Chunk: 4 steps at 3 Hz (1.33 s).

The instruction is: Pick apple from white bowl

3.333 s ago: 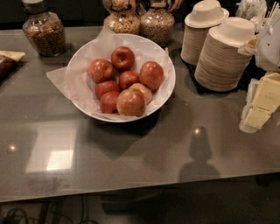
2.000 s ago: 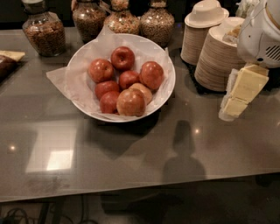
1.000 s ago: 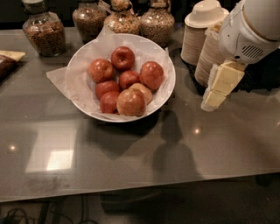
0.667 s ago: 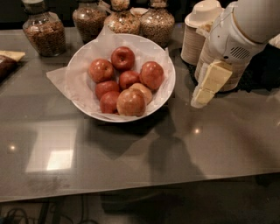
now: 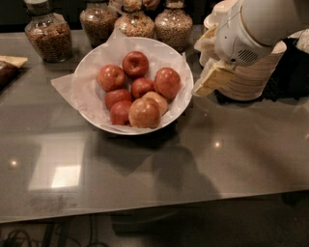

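The bowl (image 5: 181,103) sits on the worktop (image 5: 241,154), left of centre, lined with paper (image 5: 65,86) that spills over its left rim. Eight apples lie heaped in it; the apple (image 5: 167,82) lies at the right of the heap, near the right rim. Three jars (image 5: 135,22) stand in a row just behind the bowl, and a fourth jar (image 5: 48,34) stands further left. The gripper (image 5: 205,84) hangs just beside the bowl's right rim, outside it, in front of a stack of disposable bowls (image 5: 253,75) at the right. A second stack (image 5: 218,12) stands behind.
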Motion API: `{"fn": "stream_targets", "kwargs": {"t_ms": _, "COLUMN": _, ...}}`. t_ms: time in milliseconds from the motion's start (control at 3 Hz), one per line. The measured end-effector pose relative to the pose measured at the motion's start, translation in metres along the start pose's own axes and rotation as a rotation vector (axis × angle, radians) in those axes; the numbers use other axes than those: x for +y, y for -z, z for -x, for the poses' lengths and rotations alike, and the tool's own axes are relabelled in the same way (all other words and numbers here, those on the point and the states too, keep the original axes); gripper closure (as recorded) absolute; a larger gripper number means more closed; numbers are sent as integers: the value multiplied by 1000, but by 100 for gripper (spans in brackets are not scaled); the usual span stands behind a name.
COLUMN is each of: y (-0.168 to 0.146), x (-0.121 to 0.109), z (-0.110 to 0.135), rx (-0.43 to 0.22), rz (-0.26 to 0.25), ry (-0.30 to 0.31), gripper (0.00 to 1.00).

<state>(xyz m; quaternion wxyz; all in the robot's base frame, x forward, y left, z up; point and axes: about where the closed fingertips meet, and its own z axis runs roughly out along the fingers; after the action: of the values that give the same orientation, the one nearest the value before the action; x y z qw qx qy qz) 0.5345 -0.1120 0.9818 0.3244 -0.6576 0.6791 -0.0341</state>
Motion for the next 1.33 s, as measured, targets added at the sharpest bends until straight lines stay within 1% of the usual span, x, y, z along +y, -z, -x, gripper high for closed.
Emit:
{"fn": "stream_targets", "kwargs": {"t_ms": 333, "y": -5, "x": -4, "z": 11, "rx": -23, "rz": -10, "ry": 32, "gripper": 32}}
{"fn": "stream_targets", "kwargs": {"t_ms": 667, "y": -17, "x": -11, "z": 24, "rx": -83, "rz": -3, "ry": 73, "gripper": 21}}
{"fn": "stream_targets", "kwargs": {"t_ms": 1000, "y": -34, "x": -17, "z": 37, "rx": -153, "rz": 25, "ry": 113, "gripper": 21}}
{"fn": "stream_targets", "kwargs": {"t_ms": 1333, "y": -51, "x": -20, "z": 49, "rx": -211, "rz": 64, "ry": 149, "gripper": 28}}
